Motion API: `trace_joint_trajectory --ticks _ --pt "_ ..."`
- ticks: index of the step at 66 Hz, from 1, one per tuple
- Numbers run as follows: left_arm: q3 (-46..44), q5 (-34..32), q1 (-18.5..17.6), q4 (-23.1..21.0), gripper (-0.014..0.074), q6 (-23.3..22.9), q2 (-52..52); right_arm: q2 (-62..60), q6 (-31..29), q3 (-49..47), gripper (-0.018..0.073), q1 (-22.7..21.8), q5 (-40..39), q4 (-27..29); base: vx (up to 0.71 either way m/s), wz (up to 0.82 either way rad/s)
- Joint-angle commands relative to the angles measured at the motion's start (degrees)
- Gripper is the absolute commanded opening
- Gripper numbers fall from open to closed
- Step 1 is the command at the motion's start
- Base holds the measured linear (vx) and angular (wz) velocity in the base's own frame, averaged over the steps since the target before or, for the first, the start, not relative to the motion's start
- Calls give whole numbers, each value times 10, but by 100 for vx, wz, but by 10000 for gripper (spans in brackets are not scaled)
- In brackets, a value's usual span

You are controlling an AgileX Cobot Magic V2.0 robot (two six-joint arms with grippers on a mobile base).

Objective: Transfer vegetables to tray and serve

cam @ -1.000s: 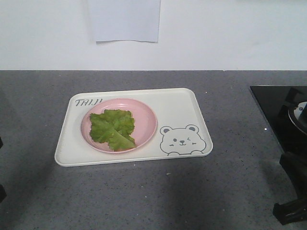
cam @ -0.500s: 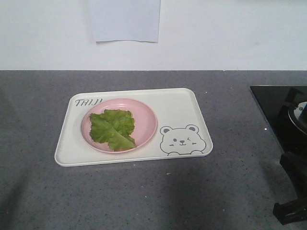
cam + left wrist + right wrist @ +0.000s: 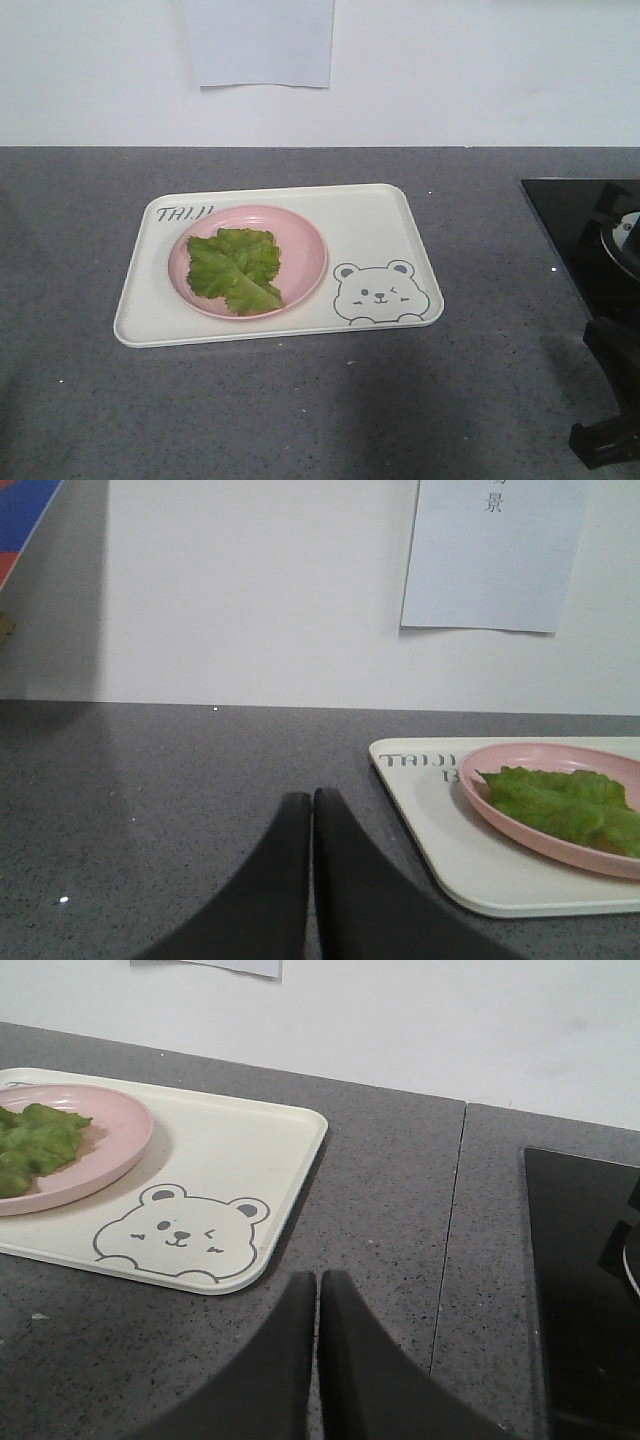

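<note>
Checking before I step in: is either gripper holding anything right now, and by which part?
Nothing is held. The left gripper and right gripper are both shut on nothing, above the counter; the lettuce lies untouched on the pink plate.

Tray (image 3: 380, 225): on the tabletop (image 3: 480, 400), near its middle.
Plate (image 3: 305, 245): on the tray's left part.
Lettuce leaf (image 3: 235, 268): in the plate.
Stove (image 3: 570, 230): at the tabletop's right edge, well apart from the tray.
Paper sheet (image 3: 258, 42): on the wall behind.
</note>
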Motion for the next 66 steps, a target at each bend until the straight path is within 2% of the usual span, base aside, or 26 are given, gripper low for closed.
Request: trace_joint_trajectory --ticks 1,14,66 --pt "15 -23 2 -4 -7 -5 5 0 -1 -16 -3 0 13 3 0 0" --pt "16 -3 2 1 -7 1 5 0 -1 -16 -3 0 13 3 0 0" --pt "15 -3 2 0 -6 -2 -20 0 -1 -16 -3 0 13 3 0 0"
